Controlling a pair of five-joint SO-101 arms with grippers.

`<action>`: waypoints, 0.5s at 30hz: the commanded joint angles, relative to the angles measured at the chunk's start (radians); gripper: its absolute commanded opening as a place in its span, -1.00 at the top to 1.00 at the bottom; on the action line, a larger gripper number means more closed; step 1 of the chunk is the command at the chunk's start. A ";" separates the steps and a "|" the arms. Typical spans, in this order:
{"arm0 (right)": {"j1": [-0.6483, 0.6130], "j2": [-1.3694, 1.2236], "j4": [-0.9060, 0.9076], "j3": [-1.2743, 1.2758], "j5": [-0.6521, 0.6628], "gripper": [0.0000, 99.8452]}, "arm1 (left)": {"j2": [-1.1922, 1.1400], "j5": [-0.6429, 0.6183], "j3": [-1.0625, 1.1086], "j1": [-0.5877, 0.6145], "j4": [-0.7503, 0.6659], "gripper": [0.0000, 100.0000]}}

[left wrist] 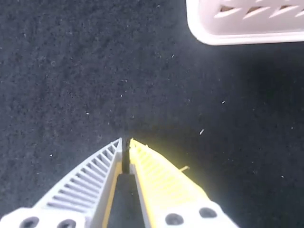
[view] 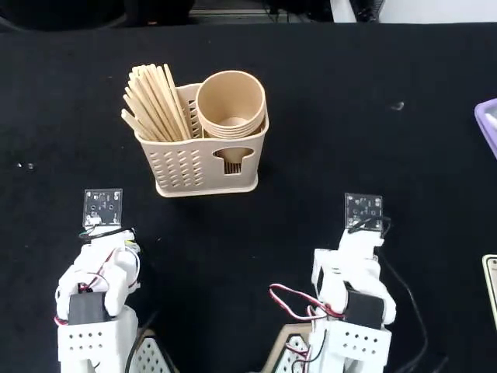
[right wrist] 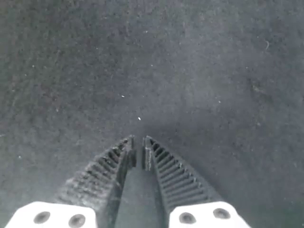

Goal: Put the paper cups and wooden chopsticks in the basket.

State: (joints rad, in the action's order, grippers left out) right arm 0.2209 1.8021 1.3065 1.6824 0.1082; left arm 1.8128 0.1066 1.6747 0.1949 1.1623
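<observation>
A beige slotted basket (view: 198, 167) stands on the black table at the back left of centre. A bundle of wooden chopsticks (view: 151, 101) leans in its left compartment. A stack of brown paper cups (view: 231, 105) sits upright in its right compartment. Both arms are folded back at the table's front edge. My left gripper (left wrist: 126, 141) is shut and holds nothing, low over bare cloth, with the basket's corner (left wrist: 247, 23) a short way ahead. My right gripper (right wrist: 138, 140) is shut with nothing in it, over bare black cloth to the right of the basket.
A purple container's edge (view: 487, 124) pokes in at the right border, and a pale flat item (view: 491, 276) lies lower on that side. A small screw-like speck (view: 397, 106) lies at the back right. Black cloth stretches between the arms and the basket.
</observation>
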 commanded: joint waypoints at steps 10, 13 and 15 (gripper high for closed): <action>-0.160 0.085 -0.002 0.002 -0.006 0.92 | 0.008 0.009 0.024 -0.002 0.014 0.94; -0.158 0.087 -0.002 0.002 -0.006 0.92 | 0.008 0.009 0.024 -0.002 0.014 0.94; -0.164 0.093 0.002 0.002 -0.006 0.92 | 0.008 0.008 0.024 -0.002 0.014 0.94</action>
State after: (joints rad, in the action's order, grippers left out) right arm 0.0752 1.8021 1.3065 1.6824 0.1097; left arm 1.8128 0.1066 1.6747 0.1949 1.1715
